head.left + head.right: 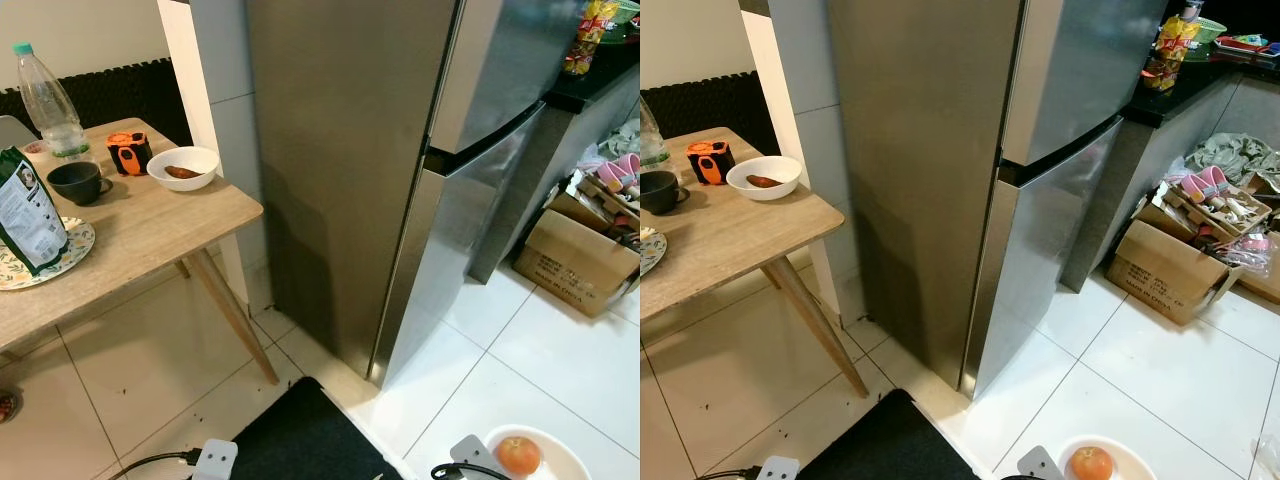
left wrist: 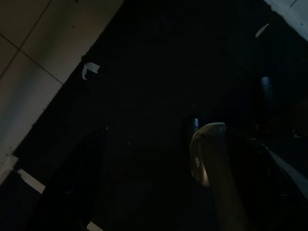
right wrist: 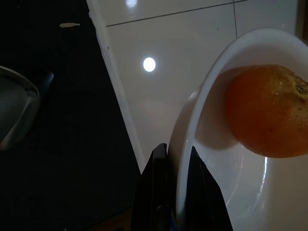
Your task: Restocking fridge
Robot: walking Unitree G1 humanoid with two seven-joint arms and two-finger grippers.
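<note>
**Bowl w/ apple held low, fridge doors shut**

Right gripper [image 3: 175,192] pinched the rim of a white bowl [image 3: 192,125], one finger inside and one outside, at bottom right of the head view. An apple [image 1: 519,455] sat in the bowl. Fridge [image 1: 400,150] filled centre frame, both doors closed. Wooden table [image 1: 150,235] at left carried a 2nd bowl [image 1: 183,167], cup [image 1: 78,182] and water bottle [image 1: 48,103]. Left gripper [image 2: 144,159] hung over the dark mat [image 1: 300,440]; wrist view too dark, can't tell its jaws.

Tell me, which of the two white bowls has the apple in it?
The bowl pinched at its rim by the right gripper; the apple sits inside. The table bowl holds something brown.
</note>
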